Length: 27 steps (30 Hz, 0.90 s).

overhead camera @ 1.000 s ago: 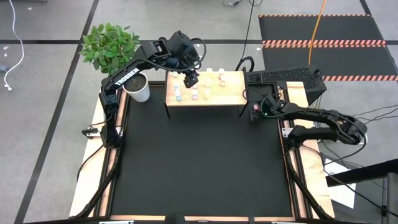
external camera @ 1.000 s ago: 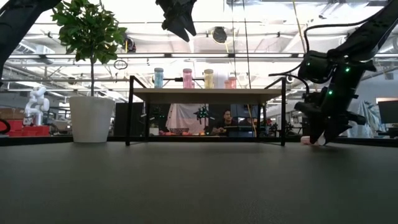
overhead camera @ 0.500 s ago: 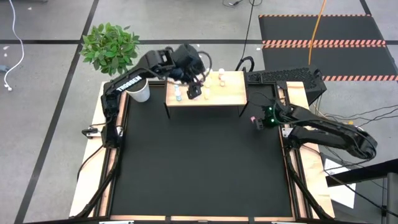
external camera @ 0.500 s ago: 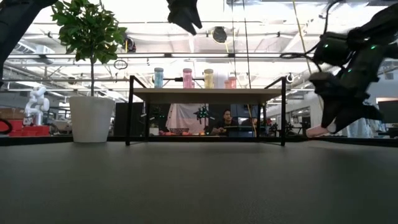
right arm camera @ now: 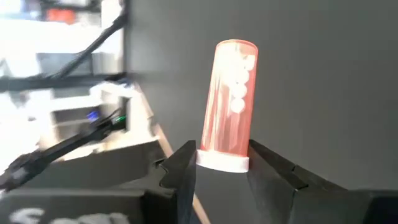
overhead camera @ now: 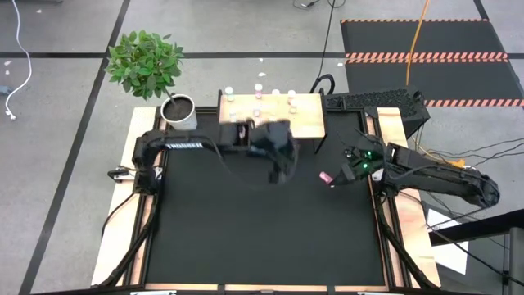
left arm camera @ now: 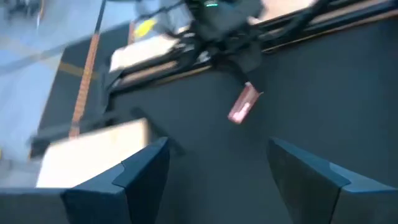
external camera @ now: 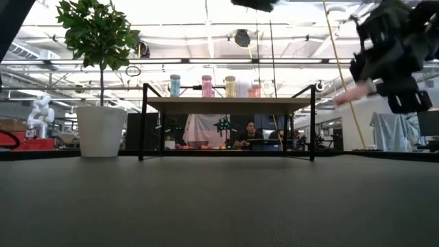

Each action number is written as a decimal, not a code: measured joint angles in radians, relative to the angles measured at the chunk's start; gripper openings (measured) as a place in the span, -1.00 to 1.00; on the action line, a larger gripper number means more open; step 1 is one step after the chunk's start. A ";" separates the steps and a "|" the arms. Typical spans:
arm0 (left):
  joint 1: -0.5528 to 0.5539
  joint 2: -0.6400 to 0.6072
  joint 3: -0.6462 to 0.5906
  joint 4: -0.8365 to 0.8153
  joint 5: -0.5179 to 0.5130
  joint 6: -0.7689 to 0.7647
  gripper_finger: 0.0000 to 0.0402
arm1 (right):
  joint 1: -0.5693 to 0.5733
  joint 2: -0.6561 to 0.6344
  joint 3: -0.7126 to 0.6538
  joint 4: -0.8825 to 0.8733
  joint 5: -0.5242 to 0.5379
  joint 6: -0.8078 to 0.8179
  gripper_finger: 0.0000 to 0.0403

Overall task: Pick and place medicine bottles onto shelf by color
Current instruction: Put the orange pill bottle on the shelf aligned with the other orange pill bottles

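The wooden shelf [overhead camera: 304,123] stands at the table's far edge on dark legs, and several medicine bottles stand upright on its top, among them a teal one [external camera: 175,85], a pink one [external camera: 207,86] and a yellow one [external camera: 230,86]. My right gripper [overhead camera: 334,174] is over the black mat's right side, shut on a pink bottle [right arm camera: 229,99]. My left gripper [left arm camera: 217,180] hangs open and empty over the mat in front of the shelf [overhead camera: 281,168]. It faces the pink bottle [left arm camera: 244,102]. My right gripper pinches the pink bottle at its white cap end [right arm camera: 222,163] between its two fingers [right arm camera: 180,169]. The pink body sticks out past the fingertips, along the line of the fingers. The bottle is lifted clear of the mat [external camera: 350,97].
A potted plant in a white pot [overhead camera: 178,111] stands left of the shelf. A dark keyboard-like unit [overhead camera: 377,100] lies at the far right, with cables beside it. The black mat [overhead camera: 262,229] has free room toward the near edge.
My left gripper has swung from above the shelf toward the near edge and right, sinking a little and rolling, and now hangs over the mat. My right gripper has lifted the pink bottle clear of the mat beside the shelf's right leg and carried it toward the near edge.
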 joint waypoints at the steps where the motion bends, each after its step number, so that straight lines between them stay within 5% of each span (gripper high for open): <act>1: -0.019 0.000 -0.042 0.052 0.000 0.020 0.35 | 0.034 -0.007 0.000 0.039 0.002 0.037 -0.40; 12: -0.128 0.001 -0.378 0.589 -0.001 0.044 0.35 | 0.339 0.068 0.002 0.502 0.204 0.247 -0.40; 27: -0.119 0.000 -0.430 0.447 0.065 -0.010 0.35 | 0.446 0.374 0.002 0.863 0.239 0.262 -0.40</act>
